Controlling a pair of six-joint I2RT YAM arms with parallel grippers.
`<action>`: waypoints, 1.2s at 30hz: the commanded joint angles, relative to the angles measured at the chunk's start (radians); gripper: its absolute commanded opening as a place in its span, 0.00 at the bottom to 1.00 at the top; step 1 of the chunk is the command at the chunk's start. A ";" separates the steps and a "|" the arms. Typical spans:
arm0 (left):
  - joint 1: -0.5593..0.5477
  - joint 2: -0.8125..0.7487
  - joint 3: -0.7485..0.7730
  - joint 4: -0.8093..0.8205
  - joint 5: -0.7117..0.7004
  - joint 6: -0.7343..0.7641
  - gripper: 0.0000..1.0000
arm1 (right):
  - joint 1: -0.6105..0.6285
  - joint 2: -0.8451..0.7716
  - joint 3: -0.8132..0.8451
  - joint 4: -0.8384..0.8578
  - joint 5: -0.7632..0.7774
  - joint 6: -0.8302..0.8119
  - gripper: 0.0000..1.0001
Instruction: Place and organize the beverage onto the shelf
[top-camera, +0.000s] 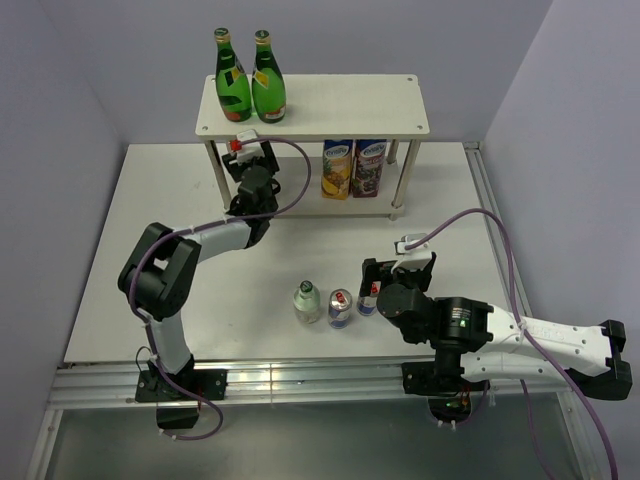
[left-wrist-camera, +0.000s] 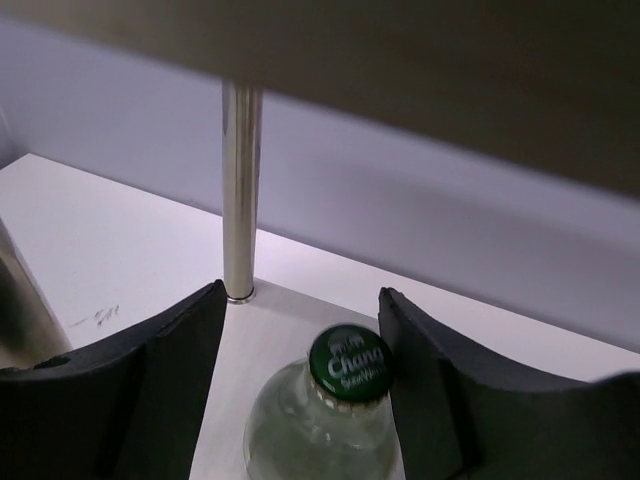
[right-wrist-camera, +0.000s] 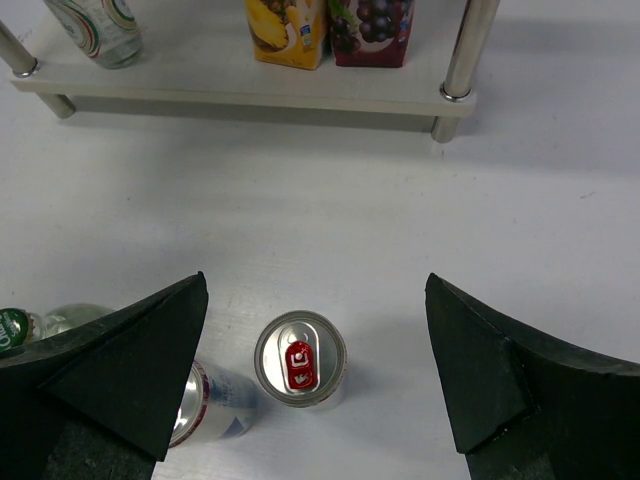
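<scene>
Top external view has the shelf (top-camera: 400, 100) at the far side of the counter (top-camera: 150, 250), with 2 green glass bottles (top-camera: 233, 92) (top-camera: 268, 92) standing side by side at the left end of its upper board and 2 juice cartons (top-camera: 337, 168) (top-camera: 368, 165) on the lower board. The left end effector (top-camera: 248, 150) reaches in under the upper board. From its wrist camera, its fingers (left-wrist-camera: 170, 380) are spread either side of a capped clear bottle (left-wrist-camera: 348, 365), which stands upright on the lower board near a metal post (left-wrist-camera: 240, 190). The right-hand finger is just beside the green cap and the other is clear of the glass. Out on the counter, a second clear bottle (top-camera: 307, 302), a first can (top-camera: 340, 308) and a second can (top-camera: 368, 297) stand in a row. The right end effector (right-wrist-camera: 315, 285) hangs over that second can with its fingers spread wide, gripping nothing.
</scene>
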 joint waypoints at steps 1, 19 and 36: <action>0.023 0.037 0.021 -0.078 -0.032 0.005 0.69 | 0.009 0.000 0.006 0.008 0.040 0.022 0.96; -0.017 -0.071 -0.022 -0.178 0.025 -0.021 0.99 | 0.009 -0.014 0.001 0.011 0.044 0.025 0.96; -0.232 -0.562 -0.252 -0.522 0.068 -0.109 0.99 | 0.009 -0.036 -0.001 0.009 0.055 0.029 0.96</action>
